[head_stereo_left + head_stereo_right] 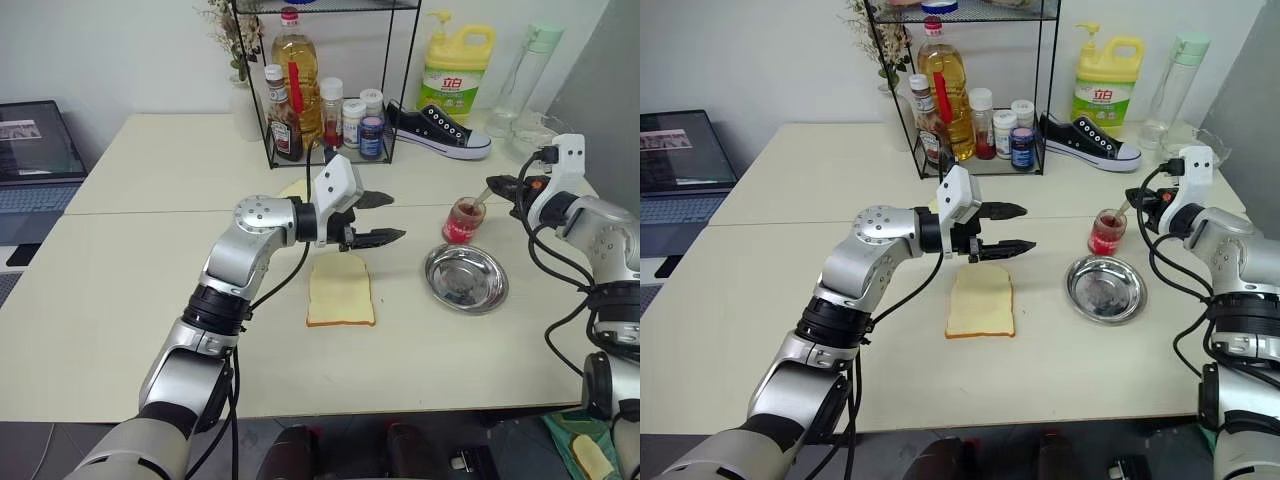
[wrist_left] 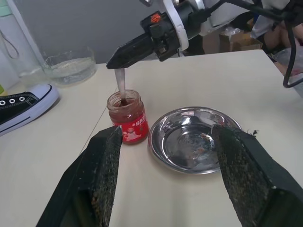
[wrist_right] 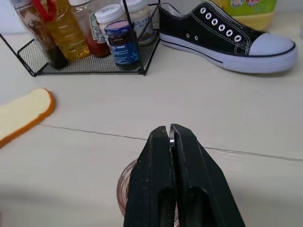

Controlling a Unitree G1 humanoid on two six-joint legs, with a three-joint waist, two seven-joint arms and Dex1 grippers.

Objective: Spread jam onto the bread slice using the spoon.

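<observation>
Spoon upright, bowl down in jam, handle up.

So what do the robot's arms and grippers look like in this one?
Both arms have silver-grey metallic segments with black joints and loose black cables running alongside. The left gripper has two tapered black fingers behind a white wrist housing. The right gripper has matching black fingers, a white housing and a small orange-red spot near the finger base.
</observation>
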